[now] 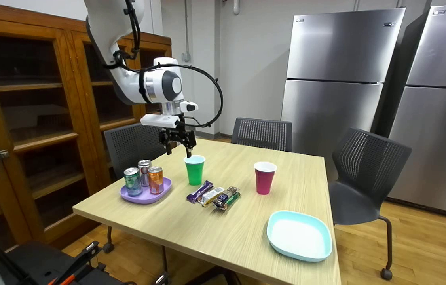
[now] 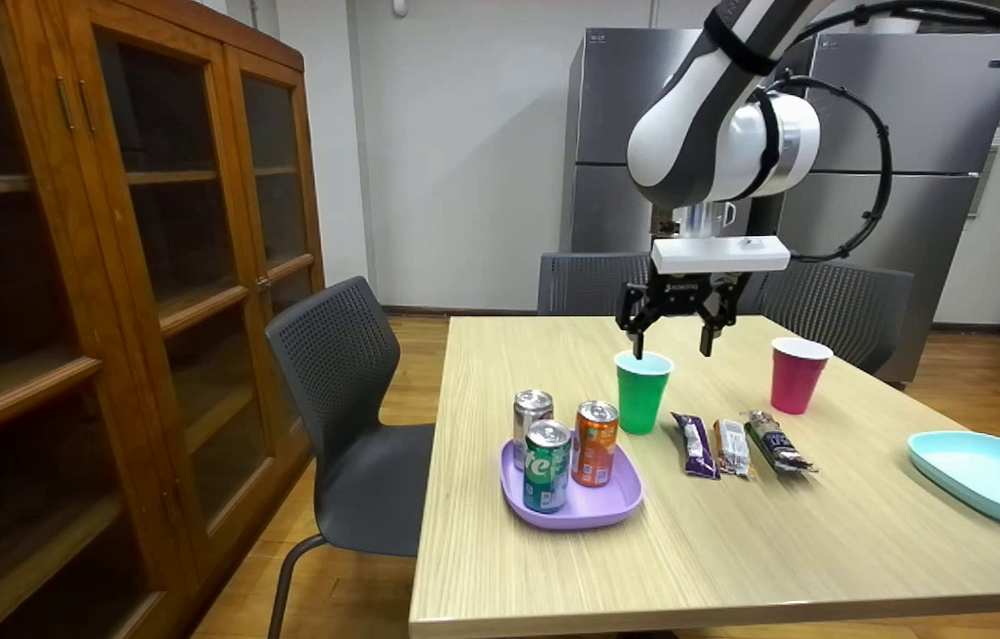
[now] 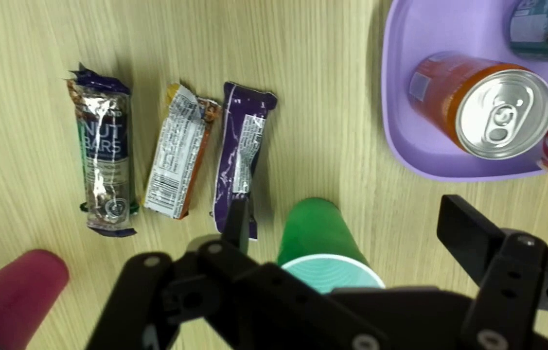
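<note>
My gripper (image 3: 345, 216) stands wide open, with nothing held between its fingers. In both exterior views the gripper (image 1: 179, 153) (image 2: 673, 350) hangs over the table, nearest to the green cup (image 1: 195, 172) (image 2: 641, 396). This cup stands upright below, its rim partly hidden by the gripper in the wrist view. Beside it lie several wrapped bars, among them a purple one (image 3: 239, 150), a white-labelled one (image 3: 171, 160) and a nut bar (image 3: 106, 155). A lilac tray (image 3: 424, 167) carries three cans: orange (image 3: 449, 97), green (image 2: 546, 466) and silver (image 1: 145, 173).
A magenta cup (image 1: 264, 179) stands upright farther along the table, past the bars. A light blue plate (image 1: 301, 236) lies near the table (image 1: 223, 241) edge. Chairs (image 1: 262, 134) surround the table. A wooden cabinet (image 2: 162, 293) and steel refrigerators (image 1: 337, 55) stand behind.
</note>
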Controlling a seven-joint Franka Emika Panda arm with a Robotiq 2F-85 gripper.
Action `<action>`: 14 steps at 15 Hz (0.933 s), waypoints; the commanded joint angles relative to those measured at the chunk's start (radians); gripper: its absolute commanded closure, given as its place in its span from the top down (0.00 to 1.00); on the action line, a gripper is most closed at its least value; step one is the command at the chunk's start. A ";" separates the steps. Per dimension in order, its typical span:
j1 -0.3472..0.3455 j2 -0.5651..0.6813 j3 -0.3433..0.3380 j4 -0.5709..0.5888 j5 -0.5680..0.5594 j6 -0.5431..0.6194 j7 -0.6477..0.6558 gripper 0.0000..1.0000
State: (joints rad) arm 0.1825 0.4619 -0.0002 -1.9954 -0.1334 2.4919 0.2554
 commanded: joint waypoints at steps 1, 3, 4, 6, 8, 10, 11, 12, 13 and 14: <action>-0.030 -0.029 -0.020 -0.049 0.000 0.015 -0.016 1.00; -0.038 -0.018 -0.041 -0.049 -0.007 0.018 -0.008 1.00; -0.042 -0.013 -0.049 -0.048 -0.008 0.018 -0.007 1.00; -0.052 0.000 -0.064 -0.043 -0.006 0.022 -0.006 1.00; -0.057 0.016 -0.081 -0.035 -0.008 0.032 0.006 1.00; -0.066 0.036 -0.095 -0.022 -0.006 0.033 0.007 1.00; -0.068 0.043 -0.101 -0.017 -0.006 0.027 0.007 1.00; -0.070 0.047 -0.109 -0.016 -0.011 0.018 0.006 1.00; -0.065 0.031 -0.122 -0.037 -0.018 0.021 0.024 1.00; -0.068 0.041 -0.108 -0.030 -0.006 0.020 0.002 1.00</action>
State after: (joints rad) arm 0.1217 0.5032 -0.1158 -2.0264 -0.1340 2.5139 0.2544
